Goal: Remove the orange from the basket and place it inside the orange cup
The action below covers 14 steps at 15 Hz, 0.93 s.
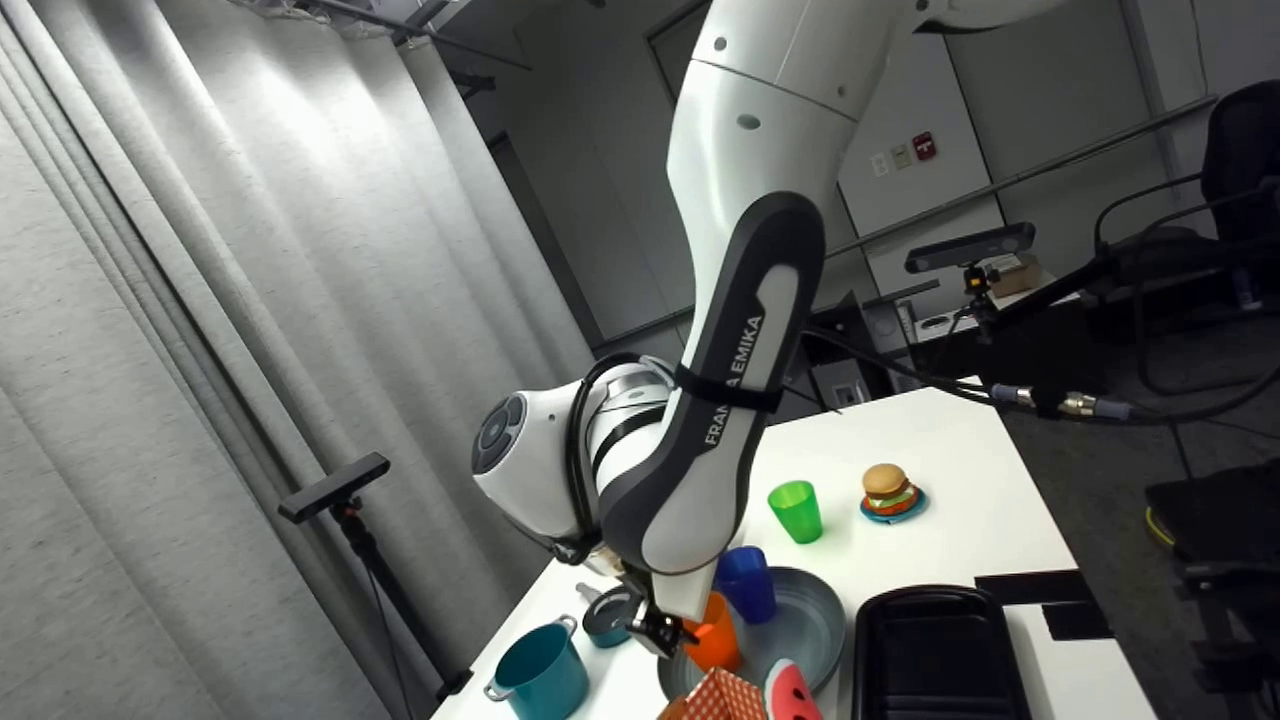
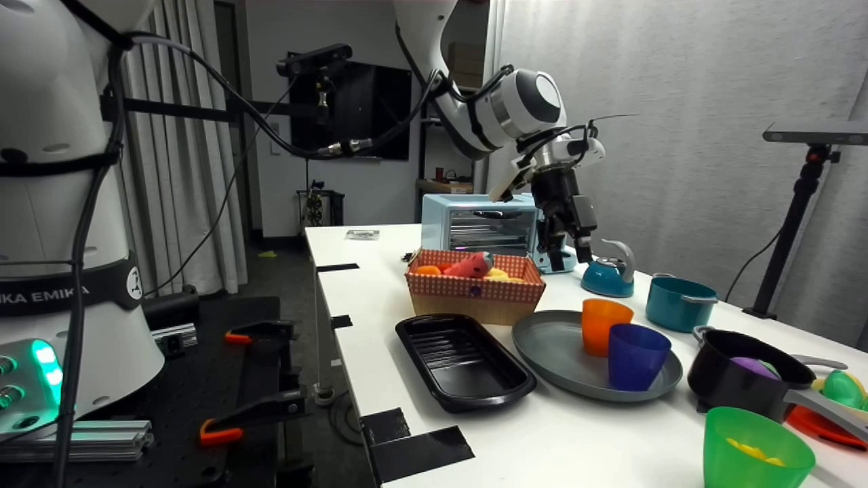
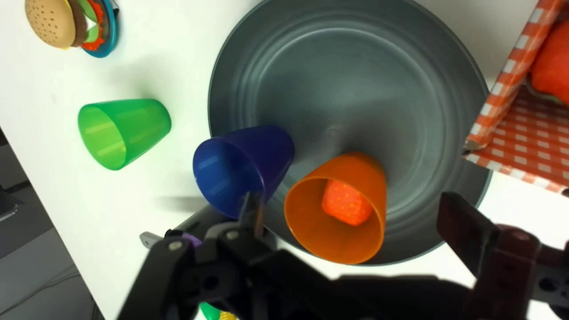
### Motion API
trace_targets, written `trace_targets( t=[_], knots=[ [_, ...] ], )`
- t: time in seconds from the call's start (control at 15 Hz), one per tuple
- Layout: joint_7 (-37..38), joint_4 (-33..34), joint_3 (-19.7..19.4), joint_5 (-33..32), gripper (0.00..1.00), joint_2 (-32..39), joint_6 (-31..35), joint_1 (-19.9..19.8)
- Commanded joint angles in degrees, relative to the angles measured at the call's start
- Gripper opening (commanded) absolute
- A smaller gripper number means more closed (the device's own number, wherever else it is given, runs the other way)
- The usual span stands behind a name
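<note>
I see the fingers wide apart, with free air between them; they hang above the worktop. For the task's fruit I have two candidates and cannot decide. In an exterior view, a plain orange fruit shows only its top over the wall of the basket; in the wrist view, a dotted piece of orange-red colour lies inside the orange cup.

In an exterior view the arm hides a part of this cup, and the lower border cuts the basket. The green cup is cut in the other exterior view, and the yellow bits inside it are hard for me to recognise.

The orange cup and the blue cup are of smooth plastic, tapering, and both stand upright on the grey plate, which is round and shallow with fine rings. The green cup is translucent. The basket has wood-like sides and a red-and-white checked lining. Beside the plate, the tray is black, glossy, and ribbed towards one end. The burger has small dark specks on its bun.
</note>
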Motion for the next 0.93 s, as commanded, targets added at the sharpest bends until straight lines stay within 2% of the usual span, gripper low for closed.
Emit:
trace_targets(
  t=[0.0,0.87],
  knots=[
    [2.39,-7.38,0.32,-2.64,1.0,-6.72,0.23,0.99],
    [7.93,-22.78,6.12,-5.8,1.0,-21.6,-1.19,-0.39]
  ],
)
